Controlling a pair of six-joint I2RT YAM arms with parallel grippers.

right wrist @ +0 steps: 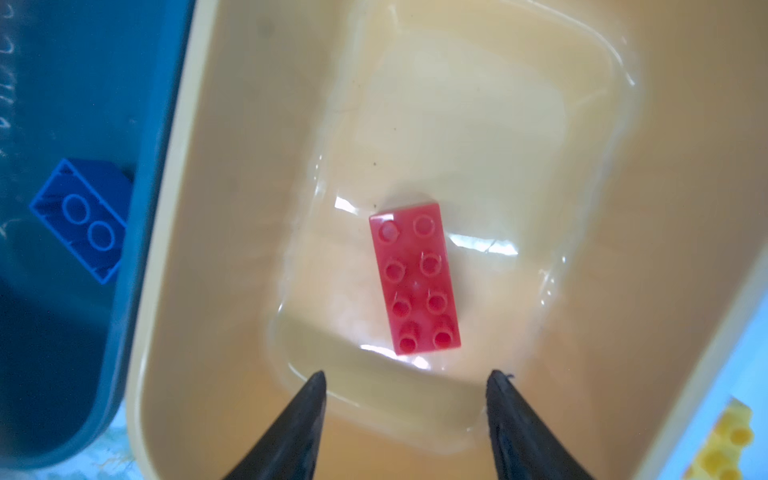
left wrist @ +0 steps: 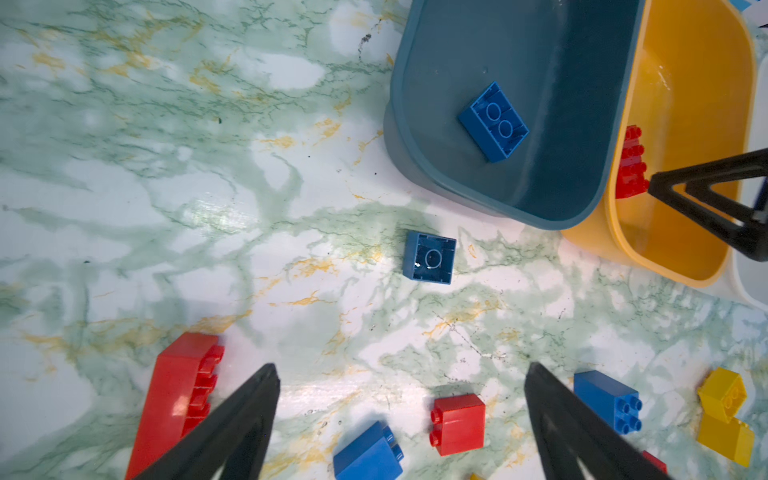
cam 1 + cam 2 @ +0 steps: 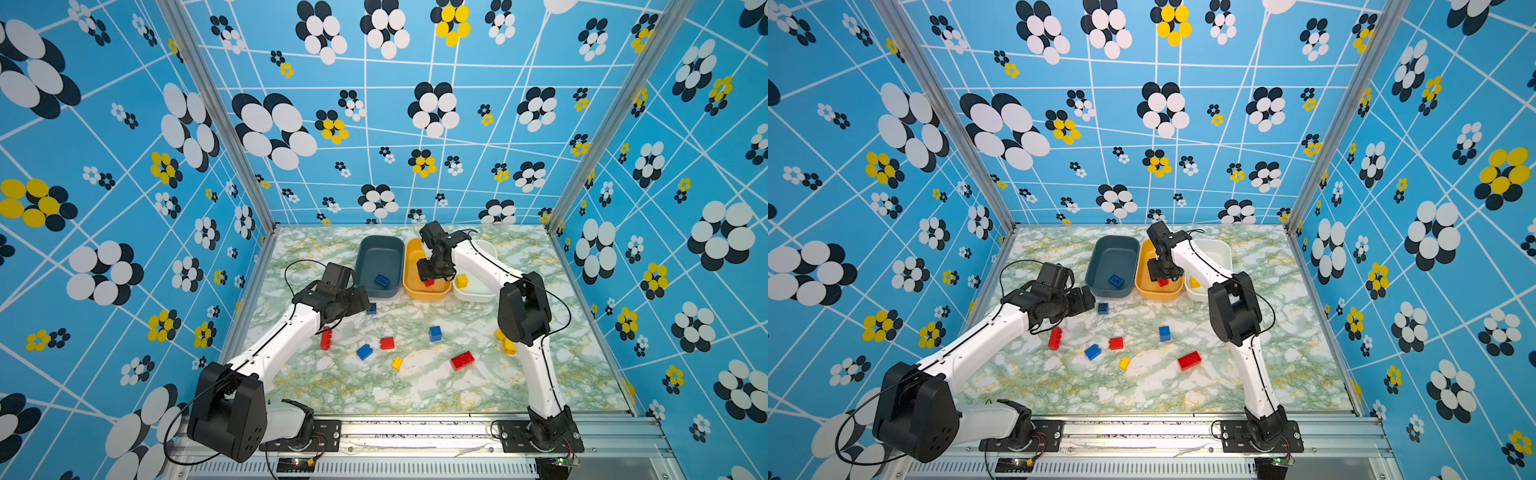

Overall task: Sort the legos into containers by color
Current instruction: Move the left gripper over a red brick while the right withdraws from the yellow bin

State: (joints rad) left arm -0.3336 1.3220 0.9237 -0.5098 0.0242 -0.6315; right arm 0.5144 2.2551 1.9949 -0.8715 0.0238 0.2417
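Observation:
My right gripper [image 1: 405, 376] hangs open over the orange-yellow container [image 3: 411, 266]. A long red lego [image 1: 415, 278] lies free on that tub's floor, studs up, beyond the fingertips. The teal container [image 3: 376, 253] holds a blue lego [image 2: 493, 121], and the white container [image 3: 473, 295] holds a yellow lego [image 3: 461, 281]. My left gripper [image 2: 403, 365] is open and empty above the table, just short of a small blue lego [image 2: 430, 257] that lies upside down in front of the teal tub.
Loose on the marbled table are a long red brick [image 3: 326, 338], a blue one [image 3: 364, 351], a red one [image 3: 387, 343], a yellow one [image 3: 397, 363], another blue [image 3: 435, 333], a red [image 3: 462, 360] and yellow bricks [image 3: 505, 343] partly under the right arm's elbow.

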